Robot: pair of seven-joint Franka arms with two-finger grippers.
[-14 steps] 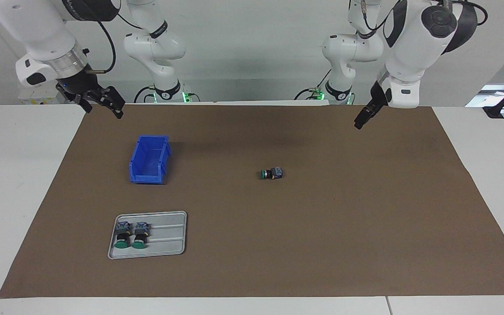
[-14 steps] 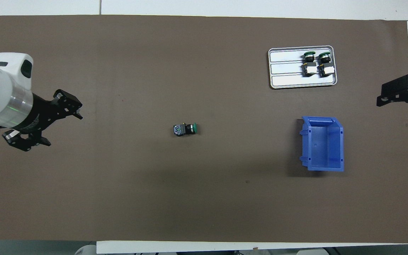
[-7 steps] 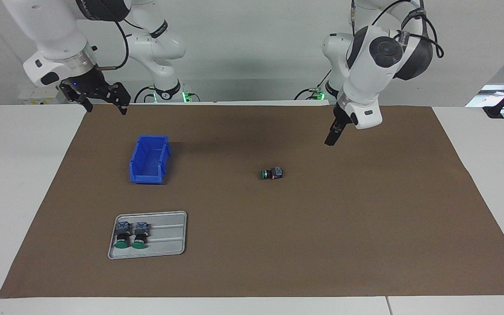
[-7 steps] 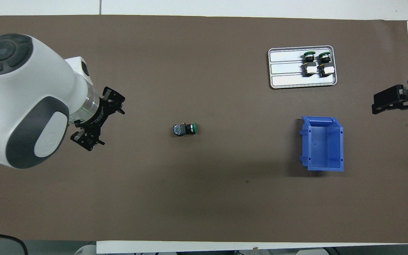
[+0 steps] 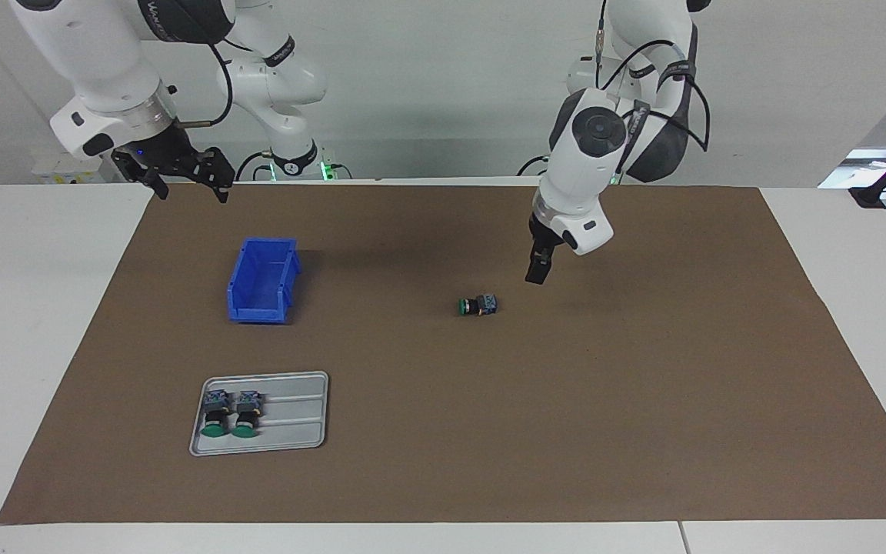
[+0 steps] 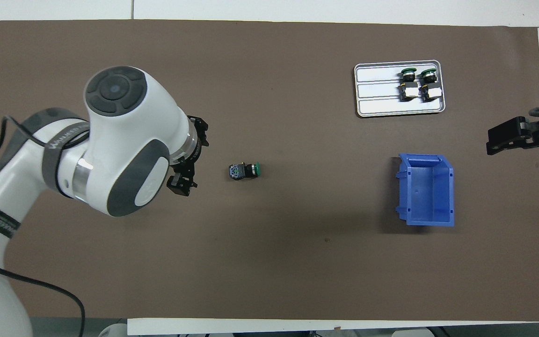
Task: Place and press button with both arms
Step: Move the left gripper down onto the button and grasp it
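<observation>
The button (image 5: 478, 305) (image 6: 244, 171) lies on its side in the middle of the brown mat. Its green cap points toward the right arm's end of the table and its blue-grey block toward the left arm's end. My left gripper (image 5: 537, 269) (image 6: 193, 158) hangs open above the mat just beside the button's block end, apart from it, with nothing between its fingers. My right gripper (image 5: 189, 186) (image 6: 496, 140) is open and empty, held high over the mat's edge at the right arm's end, beside the blue bin.
An empty blue bin (image 5: 262, 281) (image 6: 426, 189) stands toward the right arm's end. Farther from the robots than the bin, a grey tray (image 5: 293, 415) (image 6: 377, 93) holds two more green-capped buttons (image 5: 229, 412) (image 6: 418, 84). White table (image 5: 28, 308) borders the mat.
The left arm has swung in from its end of the table and come down close beside the button. The right gripper has shifted slightly toward the bin. The button has not moved.
</observation>
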